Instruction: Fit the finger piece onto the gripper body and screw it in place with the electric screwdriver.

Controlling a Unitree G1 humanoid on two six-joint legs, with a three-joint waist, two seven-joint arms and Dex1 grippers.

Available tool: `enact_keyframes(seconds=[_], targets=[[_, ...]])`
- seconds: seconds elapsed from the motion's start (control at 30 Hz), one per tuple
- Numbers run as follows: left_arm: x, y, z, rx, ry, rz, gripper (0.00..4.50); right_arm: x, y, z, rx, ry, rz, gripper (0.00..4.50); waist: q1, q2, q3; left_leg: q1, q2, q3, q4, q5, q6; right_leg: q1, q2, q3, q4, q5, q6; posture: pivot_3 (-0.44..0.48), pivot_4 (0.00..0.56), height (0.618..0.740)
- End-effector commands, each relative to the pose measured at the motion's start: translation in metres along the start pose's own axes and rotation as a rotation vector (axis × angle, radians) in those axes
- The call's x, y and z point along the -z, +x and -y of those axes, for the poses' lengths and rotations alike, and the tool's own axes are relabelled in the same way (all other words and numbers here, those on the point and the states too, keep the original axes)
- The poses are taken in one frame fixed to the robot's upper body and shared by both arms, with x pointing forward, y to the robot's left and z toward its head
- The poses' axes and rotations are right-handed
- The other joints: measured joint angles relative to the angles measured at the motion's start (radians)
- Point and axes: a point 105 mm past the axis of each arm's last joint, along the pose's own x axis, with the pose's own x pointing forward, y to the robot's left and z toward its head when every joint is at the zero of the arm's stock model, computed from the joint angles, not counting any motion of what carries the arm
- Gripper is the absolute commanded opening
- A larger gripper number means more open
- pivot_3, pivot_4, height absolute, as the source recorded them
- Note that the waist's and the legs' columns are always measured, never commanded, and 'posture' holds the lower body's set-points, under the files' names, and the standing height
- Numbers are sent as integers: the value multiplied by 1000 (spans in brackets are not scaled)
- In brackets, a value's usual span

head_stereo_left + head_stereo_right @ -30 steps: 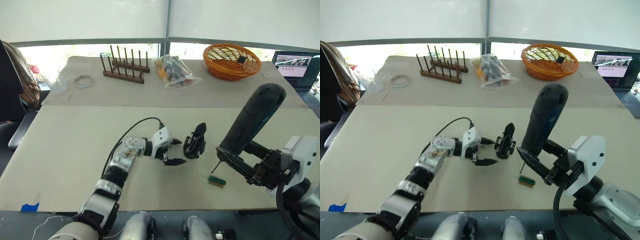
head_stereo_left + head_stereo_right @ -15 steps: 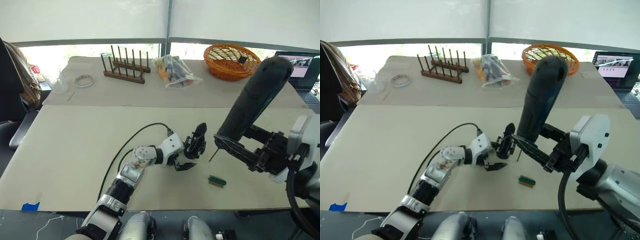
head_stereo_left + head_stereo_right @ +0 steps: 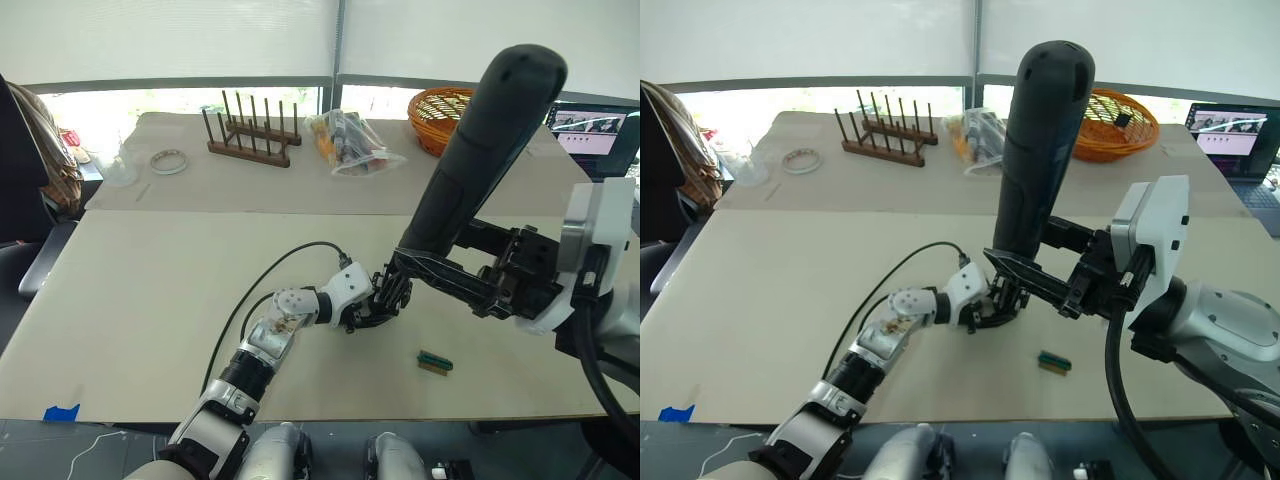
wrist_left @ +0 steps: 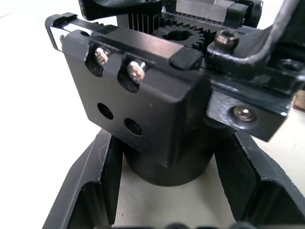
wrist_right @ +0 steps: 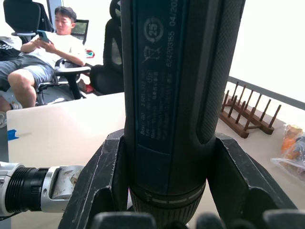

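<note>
Screwdriver (image 3: pixel 1040 150) stands near upright in our right gripper (image 5: pixel 164 191), fingers clamped on its barrel, tip directly over the gripper body (image 4: pixel 143 100). Left gripper (image 3: pixel 372 310) braces that body mid-table, fingers either side of its base. We judge the drive axis runs straight down.

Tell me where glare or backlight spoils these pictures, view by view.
Both eye views: the windows behind the wooden rack blow out white. Right wrist view: bright window backlights the electric screwdriver, leaving its label dim. Left wrist view: the table at left blows out white, the gripper body close and sharp.
</note>
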Motion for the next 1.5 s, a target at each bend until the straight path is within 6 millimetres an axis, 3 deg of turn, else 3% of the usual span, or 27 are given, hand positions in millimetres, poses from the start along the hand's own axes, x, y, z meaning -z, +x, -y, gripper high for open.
enact_keyframes(seconds=[0.03, 0.63, 1.5], targets=[[-11, 4, 2, 17, 17, 38, 2292, -9, 3, 2, -13, -54, 34, 1925, 0, 0, 0, 0, 0, 0, 0, 0, 0, 0, 0, 0, 0, 0, 0, 0, 150, 740], [-12, -1, 0, 8, 38, 40, 2292, 6, 22, 15, -24, -77, 29, 1925, -3, 0, 0, 0, -1, 0, 0, 0, 0, 0, -3, -7, 0, 0, 0, 0, 150, 740], [-13, -1, -1, 6, 52, 42, 2292, 17, 16, 19, -6, -91, -25, 1925, -5, 0, 0, 0, -1, 0, 0, 0, 0, 0, -3, -8, 0, 0, 0, 0, 150, 740]])
